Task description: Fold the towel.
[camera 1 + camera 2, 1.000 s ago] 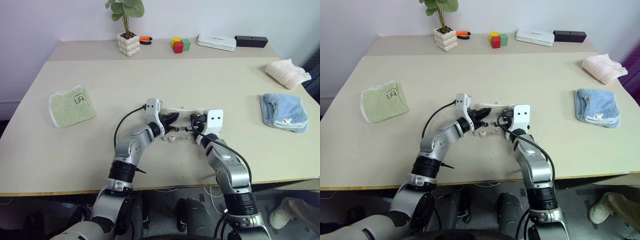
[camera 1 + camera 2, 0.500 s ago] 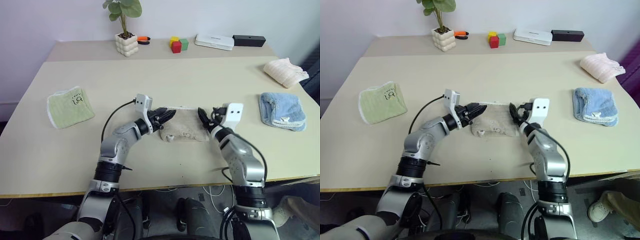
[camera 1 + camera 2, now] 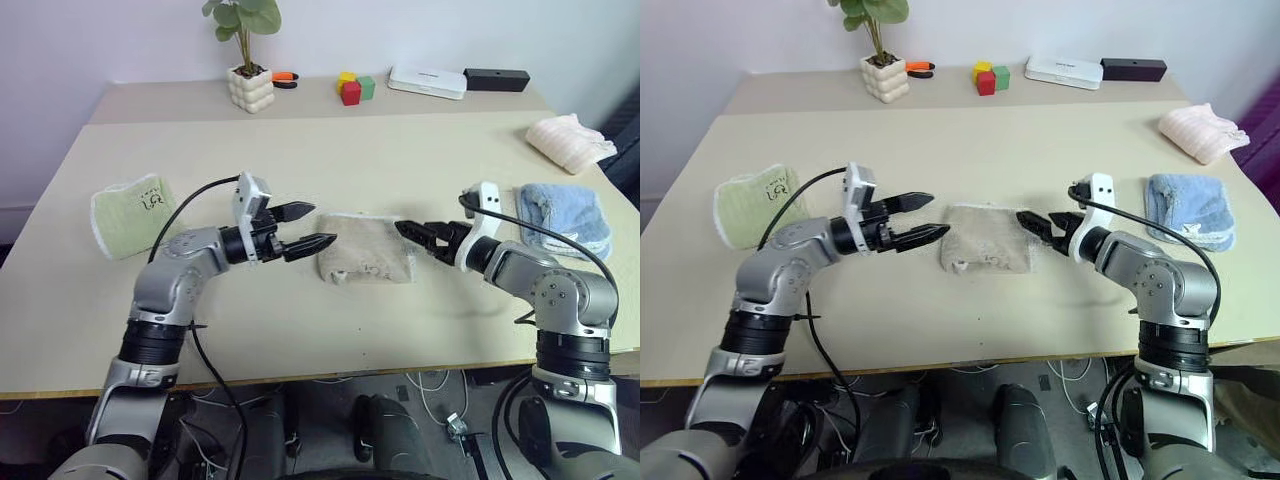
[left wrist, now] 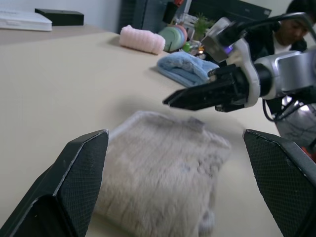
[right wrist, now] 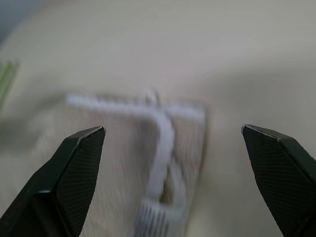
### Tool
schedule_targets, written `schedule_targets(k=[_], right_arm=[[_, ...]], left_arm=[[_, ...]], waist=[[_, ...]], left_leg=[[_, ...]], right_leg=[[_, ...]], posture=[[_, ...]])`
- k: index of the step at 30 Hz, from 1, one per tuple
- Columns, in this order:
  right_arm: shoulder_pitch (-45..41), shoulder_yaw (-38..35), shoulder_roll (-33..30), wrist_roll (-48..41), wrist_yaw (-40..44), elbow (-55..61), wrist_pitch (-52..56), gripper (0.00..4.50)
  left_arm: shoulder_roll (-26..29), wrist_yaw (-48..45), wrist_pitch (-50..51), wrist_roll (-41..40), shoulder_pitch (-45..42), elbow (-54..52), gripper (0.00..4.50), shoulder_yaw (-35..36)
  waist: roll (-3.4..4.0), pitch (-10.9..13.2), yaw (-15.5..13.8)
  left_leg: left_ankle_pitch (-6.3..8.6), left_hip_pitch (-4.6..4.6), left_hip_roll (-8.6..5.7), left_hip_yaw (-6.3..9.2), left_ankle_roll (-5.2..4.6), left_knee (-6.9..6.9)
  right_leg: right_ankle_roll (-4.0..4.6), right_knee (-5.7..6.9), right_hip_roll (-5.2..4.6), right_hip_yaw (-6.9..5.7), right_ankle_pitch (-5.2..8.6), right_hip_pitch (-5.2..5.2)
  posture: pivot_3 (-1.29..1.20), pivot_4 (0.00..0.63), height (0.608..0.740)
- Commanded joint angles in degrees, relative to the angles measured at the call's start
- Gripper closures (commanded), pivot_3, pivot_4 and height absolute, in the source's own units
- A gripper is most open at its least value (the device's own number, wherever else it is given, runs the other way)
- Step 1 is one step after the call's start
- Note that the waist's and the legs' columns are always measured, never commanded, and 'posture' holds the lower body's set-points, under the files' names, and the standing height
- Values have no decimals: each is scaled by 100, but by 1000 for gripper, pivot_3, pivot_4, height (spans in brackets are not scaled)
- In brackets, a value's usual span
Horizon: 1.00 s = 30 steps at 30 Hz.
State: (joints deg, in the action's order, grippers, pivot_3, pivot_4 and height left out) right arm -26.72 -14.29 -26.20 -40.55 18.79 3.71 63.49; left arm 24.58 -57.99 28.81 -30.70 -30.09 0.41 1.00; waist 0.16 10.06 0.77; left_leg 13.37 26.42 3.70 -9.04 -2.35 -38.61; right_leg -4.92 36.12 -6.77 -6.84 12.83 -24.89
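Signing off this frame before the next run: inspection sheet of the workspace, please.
Surface: beige table, towels lie flat on it.
Job's things: beige towel folded into a small rectangle at centre, nothing gripping it.
Clutter: green towel, blue towel, pink towel, potted plant, coloured blocks, white box, black box.
Grippers: left gripper open beside the towel; right gripper open on its other side.
Cables: black cable looping off the left arm.
Surroundings: person beyond the table.

Bare table surrounds the towel; left hand and right hand flank it.
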Motion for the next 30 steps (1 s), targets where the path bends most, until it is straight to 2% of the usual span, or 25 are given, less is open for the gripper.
schedule_targets(k=[1,5,8,14,15,16,24,30], right_arm=[[73,103,-24,124,-77,126,109,0],[112,124,161,-26,-8,108,291,0],[197,252,267,-121,213,30,412,752],[-3,-2,583,-406,327,-49,569,3810],[-38,-94,638,-449,294,-105,557,4205],[-71,-203,682,-476,238,-165,522,4408],[-593,-2001,908,-1289,-699,-72,-53,4408],[-973,-3344,884,-1666,-1964,79,-1435,4408]], left_arm=[[198,-225,-220,-145,-8,-109,40,254],[230,-147,-249,-151,-55,17,40,342],[136,-25,-403,-4,-40,6,0,241],[-42,61,-461,23,-120,124,0,181],[-80,58,-504,39,-167,207,0,172],[-113,45,-551,55,-207,285,0,159],[-521,-62,-1024,181,-645,1042,0,27],[-768,-567,-1508,322,-1075,1845,0,-108]], waist=[[0,0,-26],[-1,0,-12],[-1,0,-1],[0,0,8],[0,0,7],[0,0,-7],[0,1,-34],[1,1,-14]], left_leg=[[0,2,-1,1,0,-1],[1,2,-2,0,-2,-4],[1,2,-1,1,-2,-3],[0,1,-1,-2,-1,-1],[0,1,-1,-3,-2,-1],[0,1,-1,-3,-2,-1],[1,6,-4,-3,-3,-8],[0,4,-11,-7,-2,-6]], right_leg=[[0,-1,-1,0,0,0],[0,-3,-2,1,0,2],[-1,-2,0,0,0,2],[-1,0,4,1,0,1],[-2,0,3,1,-1,1],[-2,0,3,1,-1,1],[-2,-1,1,2,-1,2],[-3,-1,3,2,-1,1]], posture=[[0,150,740],[0,150,740],[0,150,740],[0,150,740],[0,150,740],[0,150,740],[0,150,740],[0,150,740]])
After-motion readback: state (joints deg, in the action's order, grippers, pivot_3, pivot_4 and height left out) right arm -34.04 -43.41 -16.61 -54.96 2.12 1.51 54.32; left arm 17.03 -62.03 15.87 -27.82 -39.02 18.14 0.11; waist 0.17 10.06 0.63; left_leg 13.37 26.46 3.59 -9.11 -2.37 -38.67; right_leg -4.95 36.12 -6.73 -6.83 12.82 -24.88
